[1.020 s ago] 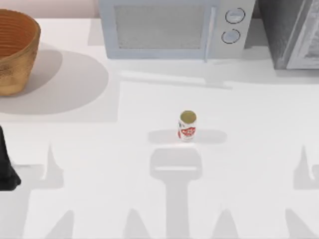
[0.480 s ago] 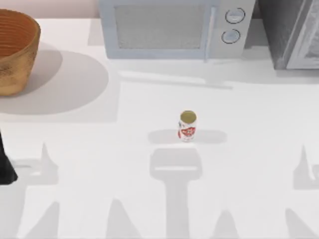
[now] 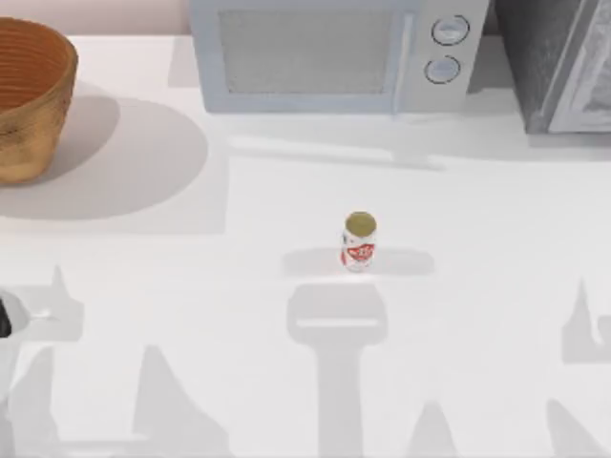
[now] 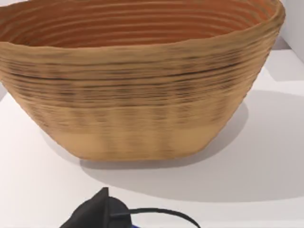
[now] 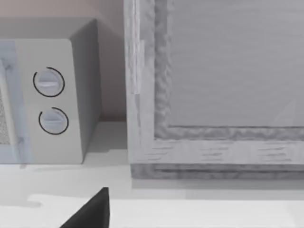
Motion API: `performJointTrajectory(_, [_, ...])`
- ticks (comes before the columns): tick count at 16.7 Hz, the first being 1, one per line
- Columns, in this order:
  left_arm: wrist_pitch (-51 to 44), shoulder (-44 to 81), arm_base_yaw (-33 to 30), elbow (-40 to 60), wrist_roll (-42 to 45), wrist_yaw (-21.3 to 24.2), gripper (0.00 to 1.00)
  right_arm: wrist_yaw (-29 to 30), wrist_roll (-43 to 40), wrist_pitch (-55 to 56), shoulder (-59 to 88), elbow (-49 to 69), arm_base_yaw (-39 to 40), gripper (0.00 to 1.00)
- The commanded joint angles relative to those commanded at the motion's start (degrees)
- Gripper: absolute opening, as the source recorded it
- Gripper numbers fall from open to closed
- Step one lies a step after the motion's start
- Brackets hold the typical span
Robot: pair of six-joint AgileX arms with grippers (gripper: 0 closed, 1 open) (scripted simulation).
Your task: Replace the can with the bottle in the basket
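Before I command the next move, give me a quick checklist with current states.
1. Can upright, standing outside basket: ok.
2. Basket upright at the top view's far left: ok.
3. Basket contents: cannot tell.
4. Left end effector close to basket, facing its wall: ok.
5. Right end effector facing grey cabinet: ok.
6. Bottle position: cannot tell.

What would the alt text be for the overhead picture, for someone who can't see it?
A small white can with red markings stands upright near the middle of a white table. A large orange-brown wicker basket sits at the far left corner, and a microwave stands along the back edge.
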Motion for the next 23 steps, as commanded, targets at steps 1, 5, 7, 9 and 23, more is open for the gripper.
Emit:
performJointTrajectory(1, [4.00,5.13,1.83,0.17,0.77,2.04,1.00,0.00,0.00,0.00,0.00,0.00,0.00,1.00])
performJointTrajectory(5, [18.78,24.54,8.74,0.69,3.60,9.50,1.00,0.00,0.00,0.00,0.00,0.00,0.00,1.00])
performJointTrajectory(7, [24.93,32.91,11.78,0.79,4.76,12.54,1.00,0.00,0.00,0.00,0.00,0.00,0.00,1.00])
performJointTrajectory(9, [29.92,39.86,14.36,0.81,5.71,14.96,1.00,0.00,0.00,0.00,0.00,0.00,0.00,1.00])
performJointTrajectory(23, [39.26,54.96,13.46,5.31,5.06,14.05,1.00,0.00,0.00,0.00,0.00,0.00,0.00,1.00])
